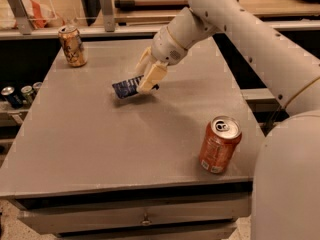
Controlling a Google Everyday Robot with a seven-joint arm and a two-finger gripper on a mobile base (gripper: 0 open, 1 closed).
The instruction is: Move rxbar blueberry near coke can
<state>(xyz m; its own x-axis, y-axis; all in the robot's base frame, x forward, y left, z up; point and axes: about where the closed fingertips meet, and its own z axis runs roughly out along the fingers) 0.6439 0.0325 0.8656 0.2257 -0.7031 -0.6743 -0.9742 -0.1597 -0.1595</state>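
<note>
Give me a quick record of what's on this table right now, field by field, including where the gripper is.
gripper: over the middle of the table toward the back, fingers closed on one end of the bar
rxbar blueberry: held by the gripper, tilted, apparently just off the surface
coke can: upright near the front right edge, well apart from the bar
gold-brown can: upright at the back left corner
table: grey, flat top
task state: bar not yet near the coke can

From my gripper (142, 86) over mid-table, I see a gold-brown can (72, 45) well left and behind it on the grey table (75, 149); more cans (20, 93) sit below the table edge, farther left.
</note>
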